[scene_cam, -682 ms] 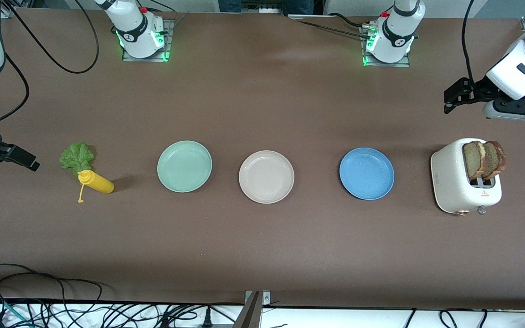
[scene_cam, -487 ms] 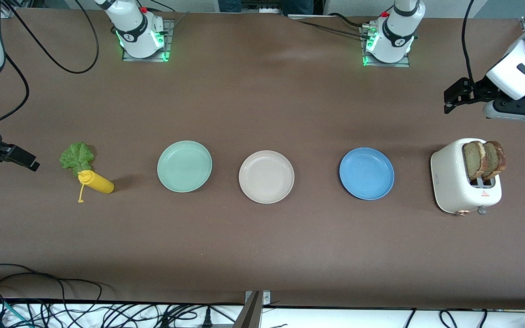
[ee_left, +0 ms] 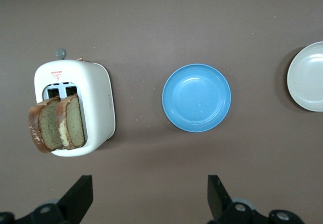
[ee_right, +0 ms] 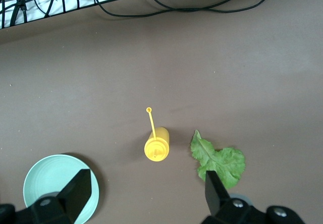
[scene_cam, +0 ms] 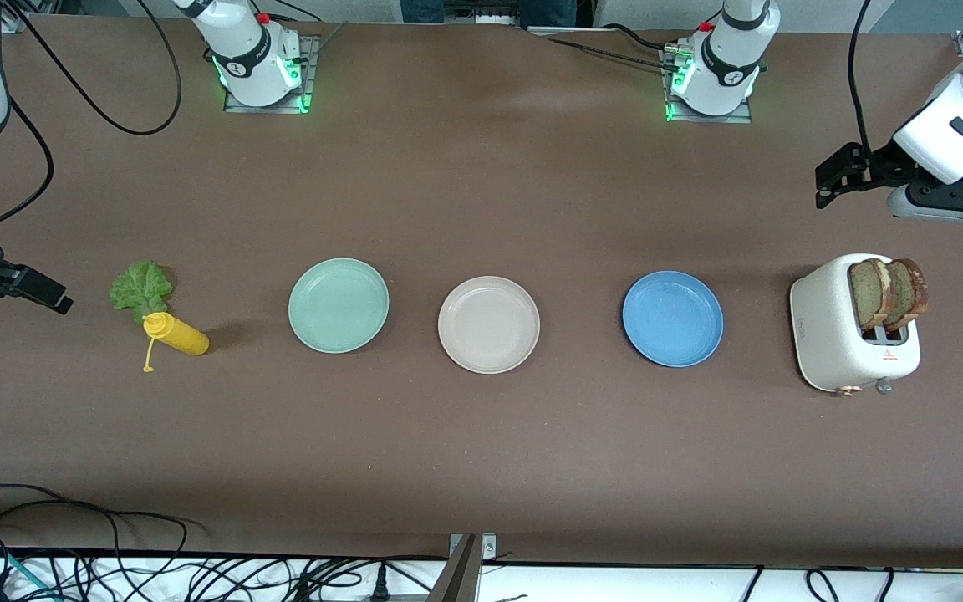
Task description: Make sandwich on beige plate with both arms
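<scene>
The beige plate (scene_cam: 488, 324) lies bare in the middle of the table, also showing at the left wrist view's edge (ee_left: 308, 77). Two brown bread slices (scene_cam: 887, 293) (ee_left: 58, 123) stand upright in a white toaster (scene_cam: 833, 334) (ee_left: 98, 103) at the left arm's end. A green lettuce leaf (scene_cam: 140, 288) (ee_right: 219, 161) lies flat at the right arm's end. My left gripper (scene_cam: 834, 174) (ee_left: 150, 199) hangs open and holds nothing, over bare table beside the toaster. My right gripper (scene_cam: 26, 286) (ee_right: 146, 196) is open and holds nothing, over the table beside the lettuce.
A mint green plate (scene_cam: 338, 305) (ee_right: 50, 183) and a blue plate (scene_cam: 672, 318) (ee_left: 196, 98) flank the beige one. A yellow squeeze bottle (scene_cam: 176, 334) (ee_right: 156, 146) stands upright beside the lettuce. Cables (scene_cam: 72, 552) run along the table edge nearest the front camera.
My left arm has not moved. Everything else stands as before.
</scene>
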Robot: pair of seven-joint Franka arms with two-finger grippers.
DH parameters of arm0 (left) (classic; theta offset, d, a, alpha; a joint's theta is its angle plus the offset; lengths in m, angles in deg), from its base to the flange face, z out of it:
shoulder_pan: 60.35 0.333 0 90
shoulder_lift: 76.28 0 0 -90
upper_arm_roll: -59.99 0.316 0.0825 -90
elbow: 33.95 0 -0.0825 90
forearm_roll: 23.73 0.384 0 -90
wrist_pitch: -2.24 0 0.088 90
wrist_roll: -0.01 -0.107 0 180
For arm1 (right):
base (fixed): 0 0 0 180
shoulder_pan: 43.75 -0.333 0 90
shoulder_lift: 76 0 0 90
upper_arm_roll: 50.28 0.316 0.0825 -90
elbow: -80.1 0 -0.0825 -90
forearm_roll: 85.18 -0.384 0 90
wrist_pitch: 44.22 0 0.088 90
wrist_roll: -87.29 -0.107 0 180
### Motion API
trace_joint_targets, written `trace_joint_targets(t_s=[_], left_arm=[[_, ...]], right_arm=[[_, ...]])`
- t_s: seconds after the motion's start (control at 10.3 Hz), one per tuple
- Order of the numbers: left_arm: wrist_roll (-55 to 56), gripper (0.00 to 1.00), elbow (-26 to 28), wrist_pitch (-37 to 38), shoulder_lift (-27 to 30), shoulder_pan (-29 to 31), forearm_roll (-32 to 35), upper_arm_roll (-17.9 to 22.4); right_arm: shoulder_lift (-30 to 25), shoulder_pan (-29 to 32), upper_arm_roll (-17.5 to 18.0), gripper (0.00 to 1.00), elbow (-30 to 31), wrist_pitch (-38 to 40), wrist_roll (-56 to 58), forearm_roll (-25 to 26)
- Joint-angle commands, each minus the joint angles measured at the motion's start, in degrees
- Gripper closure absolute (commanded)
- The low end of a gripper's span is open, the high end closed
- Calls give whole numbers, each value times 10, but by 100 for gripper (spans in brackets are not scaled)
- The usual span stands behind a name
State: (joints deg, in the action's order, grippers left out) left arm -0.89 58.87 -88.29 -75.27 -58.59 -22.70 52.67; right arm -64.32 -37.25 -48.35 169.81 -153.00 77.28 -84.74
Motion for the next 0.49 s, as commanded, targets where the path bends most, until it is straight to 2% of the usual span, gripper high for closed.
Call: trace_joint_targets(t_s=[0.0, 0.39], left_arm=[[-4, 0, -19, 14, -7, 6, -10, -3], [-4, 0, -19, 14, -7, 6, -11, -3]], right_arm=[[-9, 1, 1, 0, 2, 7, -9, 3], [-9, 1, 1, 0, 5, 8, -10, 3]])
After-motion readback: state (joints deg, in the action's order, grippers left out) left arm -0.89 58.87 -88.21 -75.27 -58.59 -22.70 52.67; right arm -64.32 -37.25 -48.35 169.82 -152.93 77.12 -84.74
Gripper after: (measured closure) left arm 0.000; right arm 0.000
